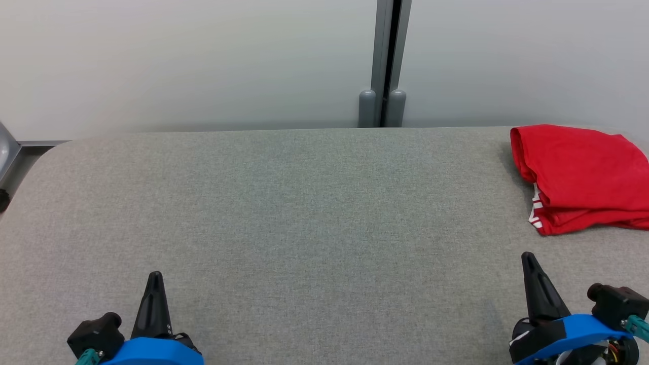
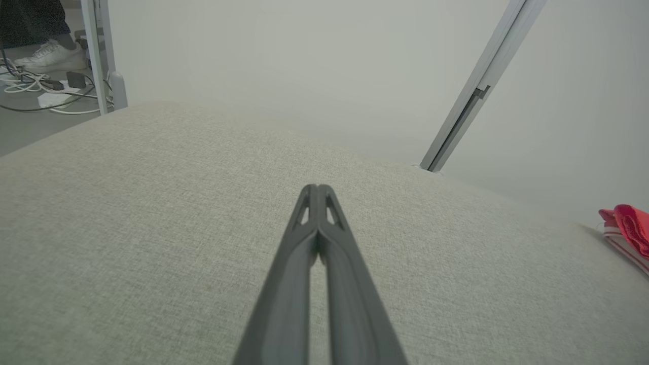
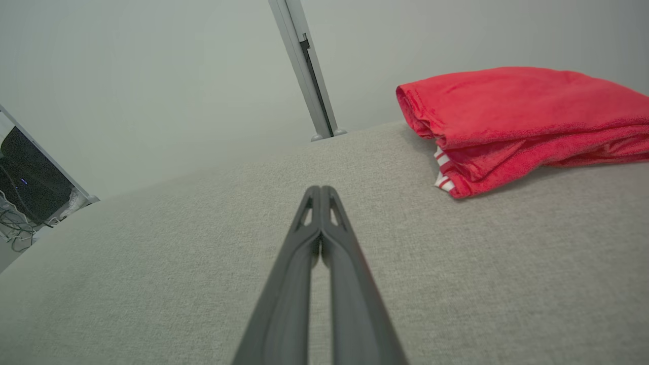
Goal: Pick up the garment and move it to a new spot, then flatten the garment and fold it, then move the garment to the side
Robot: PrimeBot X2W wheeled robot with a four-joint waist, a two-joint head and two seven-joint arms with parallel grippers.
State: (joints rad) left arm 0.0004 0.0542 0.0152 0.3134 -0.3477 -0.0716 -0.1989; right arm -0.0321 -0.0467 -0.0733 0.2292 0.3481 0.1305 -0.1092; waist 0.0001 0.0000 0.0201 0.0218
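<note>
The red garment (image 1: 583,177) lies folded at the far right of the grey fabric table (image 1: 304,213), with a white-striped edge at its near left corner. It is also in the right wrist view (image 3: 522,121) and at the right edge of the left wrist view (image 2: 628,228). My right gripper (image 1: 527,257) sits low at the lower right, shut and empty, short of the garment (image 3: 320,188). At the lower left my left gripper (image 1: 154,275) is shut on nothing, far from the garment (image 2: 318,187).
A pale wall with a grey vertical post (image 1: 388,61) stands behind the table. Cables and a person's white shoe (image 2: 50,53) lie on the floor past the table's left end. The table's far edge is rounded at the left corner.
</note>
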